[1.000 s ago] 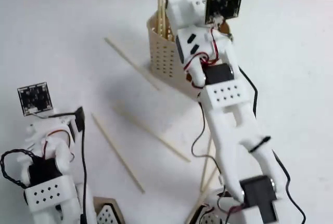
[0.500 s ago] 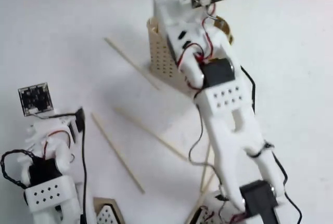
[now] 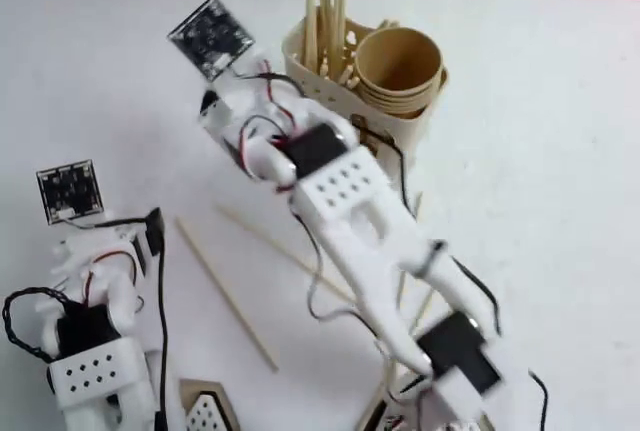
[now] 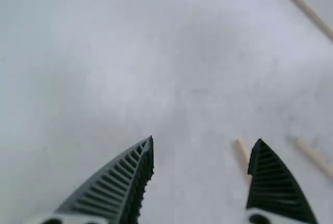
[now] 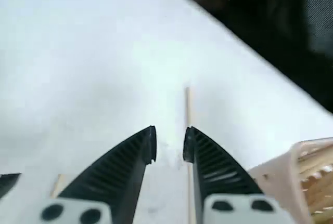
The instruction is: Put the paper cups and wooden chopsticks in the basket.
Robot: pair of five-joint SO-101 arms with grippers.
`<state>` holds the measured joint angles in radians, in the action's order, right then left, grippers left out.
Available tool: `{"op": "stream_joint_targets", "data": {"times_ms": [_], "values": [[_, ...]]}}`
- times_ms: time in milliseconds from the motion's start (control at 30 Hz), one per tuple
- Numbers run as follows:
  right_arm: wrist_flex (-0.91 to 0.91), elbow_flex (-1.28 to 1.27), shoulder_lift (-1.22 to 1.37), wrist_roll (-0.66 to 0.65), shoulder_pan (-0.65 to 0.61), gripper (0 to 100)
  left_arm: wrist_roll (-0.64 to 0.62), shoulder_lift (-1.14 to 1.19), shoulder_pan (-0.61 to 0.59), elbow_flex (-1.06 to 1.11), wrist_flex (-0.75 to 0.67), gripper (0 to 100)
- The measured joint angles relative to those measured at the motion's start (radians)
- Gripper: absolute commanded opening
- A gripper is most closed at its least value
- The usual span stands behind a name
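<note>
A cream perforated basket (image 3: 340, 101) stands at the back of the table and holds stacked paper cups (image 3: 400, 63) and several upright wooden chopsticks (image 3: 322, 21). My right arm (image 3: 330, 186) stretches to the left of the basket. Its gripper (image 5: 169, 133) is narrowly open just above a chopstick (image 5: 188, 104) lying on the table, with the basket's rim (image 5: 307, 169) beside it. My left gripper (image 4: 204, 143) hovers open low over the table at the front left (image 3: 152, 231), and a chopstick's end (image 4: 241, 150) lies between its fingers.
More chopsticks lie loose on the white table: one (image 3: 226, 293) in front of the left arm, one (image 3: 262, 236) running under the right arm, others (image 3: 405, 281) near the right arm's base. Another chopstick (image 4: 307, 10) lies farther from the left gripper.
My right arm has swung from over the basket to the left and down toward the table, uncovering the cups and standing chopsticks. The left arm has not moved.
</note>
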<state>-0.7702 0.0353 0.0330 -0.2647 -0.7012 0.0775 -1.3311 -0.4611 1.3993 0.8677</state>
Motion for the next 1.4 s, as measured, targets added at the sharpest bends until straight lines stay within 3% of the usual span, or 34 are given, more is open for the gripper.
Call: {"op": "stream_joint_targets", "data": {"times_ms": [233,433,833,1100,1400], "values": [[0.0,0.192,0.356,-0.006,0.026,10.3,0.0,0.0,0.0,0.002,0.0,29],[0.0,0.405,0.637,-0.006,0.057,21.4,0.0,0.0,0.0,0.003,0.0,29],[-0.06,0.775,0.997,-0.006,0.101,21.4,0.044,0.0,0.0,0.003,0.0,29],[-0.288,1.016,1.109,-0.006,0.114,2.5,0.044,0.0,0.0,0.003,0.0,29],[-0.437,1.165,1.183,-0.005,0.121,1.8,0.044,0.0,0.0,0.003,0.0,29]]}}
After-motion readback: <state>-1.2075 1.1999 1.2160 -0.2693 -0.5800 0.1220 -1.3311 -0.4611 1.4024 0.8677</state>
